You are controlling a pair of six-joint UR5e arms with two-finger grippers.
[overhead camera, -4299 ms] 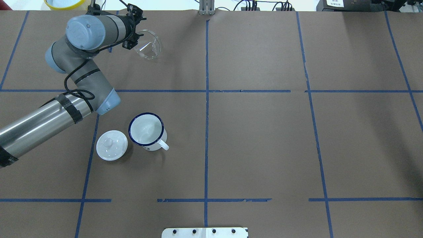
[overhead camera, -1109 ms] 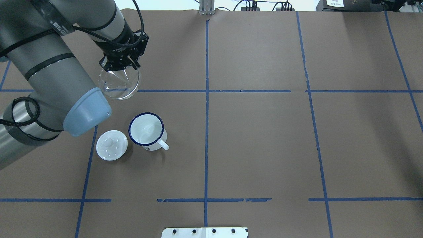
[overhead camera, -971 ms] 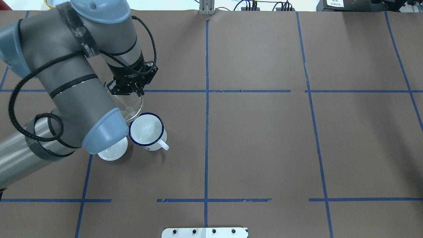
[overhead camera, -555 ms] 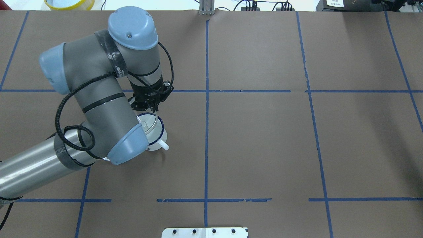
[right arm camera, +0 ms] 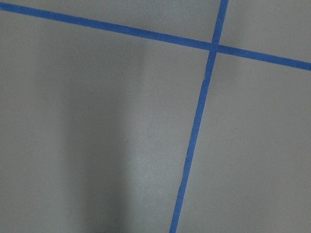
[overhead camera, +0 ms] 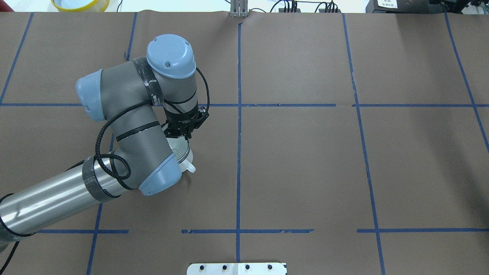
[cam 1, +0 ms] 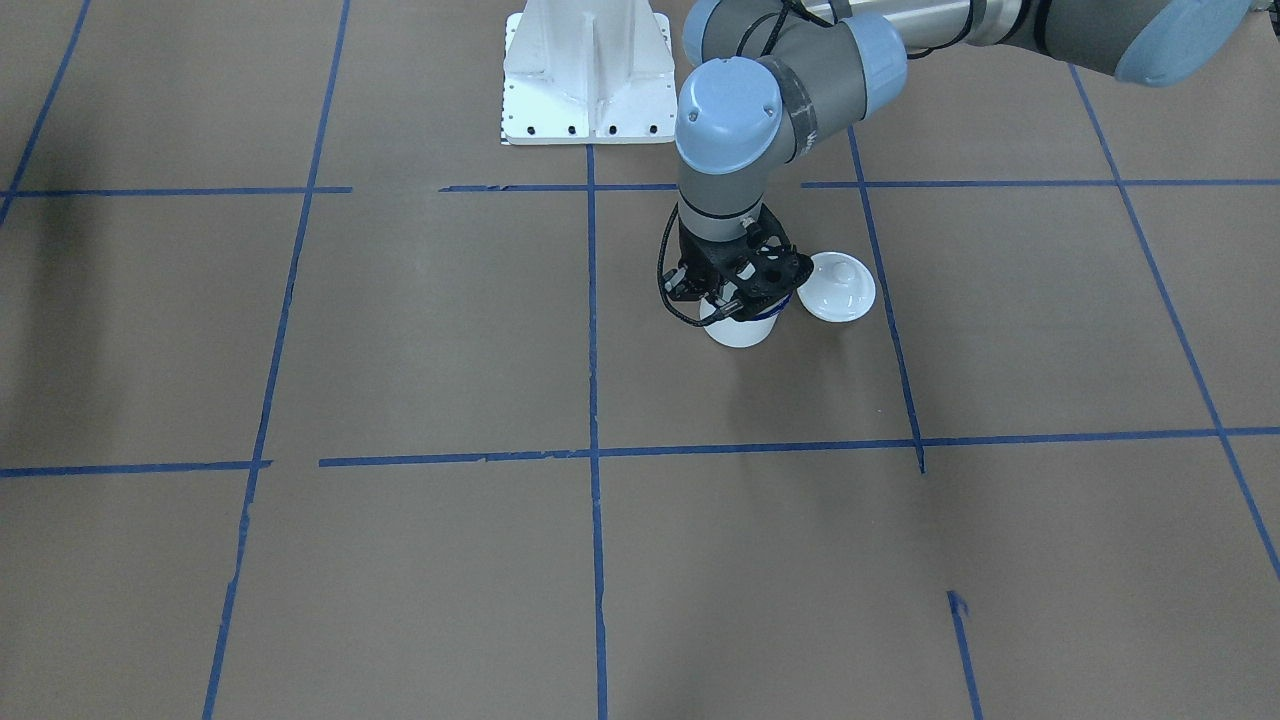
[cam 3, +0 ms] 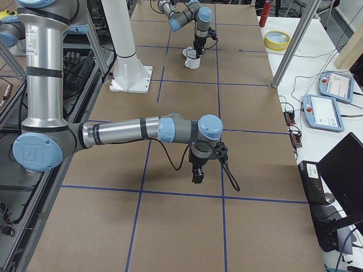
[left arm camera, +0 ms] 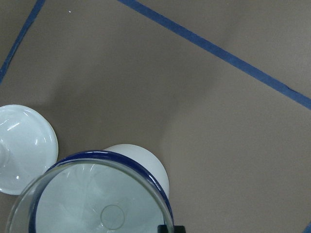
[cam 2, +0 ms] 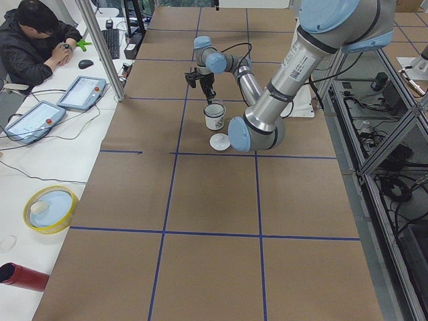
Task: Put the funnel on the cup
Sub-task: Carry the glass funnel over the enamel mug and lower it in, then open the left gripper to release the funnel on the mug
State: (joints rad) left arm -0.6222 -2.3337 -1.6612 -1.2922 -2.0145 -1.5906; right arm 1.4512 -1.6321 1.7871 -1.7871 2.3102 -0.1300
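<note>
Front-facing: the left gripper (cam 1: 740,292) pointed straight down over the cup (cam 1: 738,332), well in from every edge of the table (cam 1: 400,330). Wide bare brown paper, gridded with blue tape (cam 1: 592,400), ran toward the operators' edge. A white knobbed lid (cam 1: 838,288) lay just beside the cup.

Overhead: the clear funnel (overhead camera: 180,148) was over the cup's mouth, with the fingers pinched closed on its far rim.

Left side: a yellow bowl (cam 2: 50,208) lay beyond the table's left end.

Right side: the right gripper (cam 3: 197,173) hung over matte paper near the right end; how far it was open could not be told.

Left wrist: the funnel's glassy round rim overlapped the cup's glossy blue enamel rim.
</note>
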